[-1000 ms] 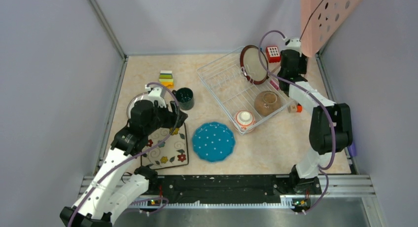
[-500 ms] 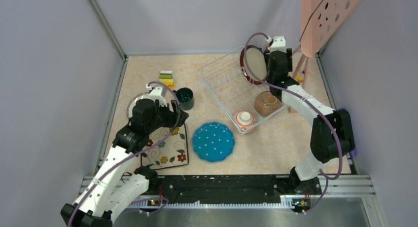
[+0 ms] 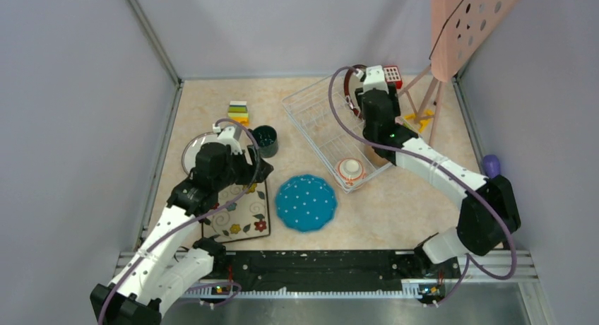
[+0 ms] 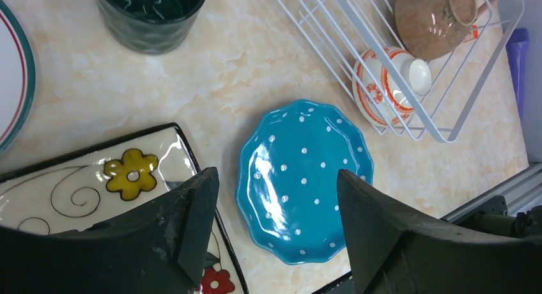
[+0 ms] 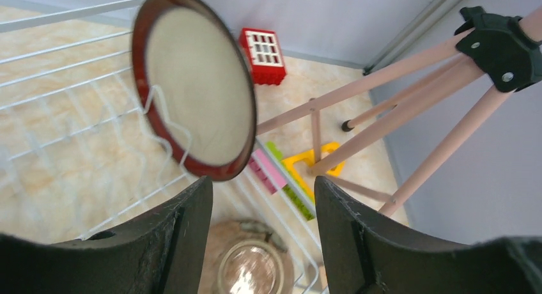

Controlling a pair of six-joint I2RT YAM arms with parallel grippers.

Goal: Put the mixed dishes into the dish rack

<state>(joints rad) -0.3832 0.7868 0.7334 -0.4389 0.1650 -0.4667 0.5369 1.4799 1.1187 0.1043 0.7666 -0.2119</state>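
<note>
The white wire dish rack (image 3: 318, 120) holds the red-rimmed cream plate (image 5: 198, 83) on edge, the brown bowl (image 5: 252, 262) and the orange bowl (image 3: 350, 170). My right gripper (image 5: 262, 236) is open and empty above the brown bowl, beside the plate. It covers most of that plate (image 3: 347, 93) from the top. My left gripper (image 4: 278, 230) is open and empty to the back left of the blue dotted plate (image 4: 300, 179), over the edge of the square floral plate (image 4: 96, 179). The teal mug (image 3: 266, 140) and the white red-marked plate (image 3: 189, 147) lie by the left arm.
A stack of coloured blocks (image 3: 239, 112) sits at the back left. A red toy cube (image 3: 392, 75) sits behind the rack. A pink perforated board (image 3: 459, 28) on tripod legs (image 5: 383, 77) stands at the back right, with small yellow and pink pieces (image 5: 287, 172) beside the rack.
My right arm has swung left from the back right corner to above the rack, now covering the brown bowl and most of the red-rimmed plate. My left arm has shifted slightly.
</note>
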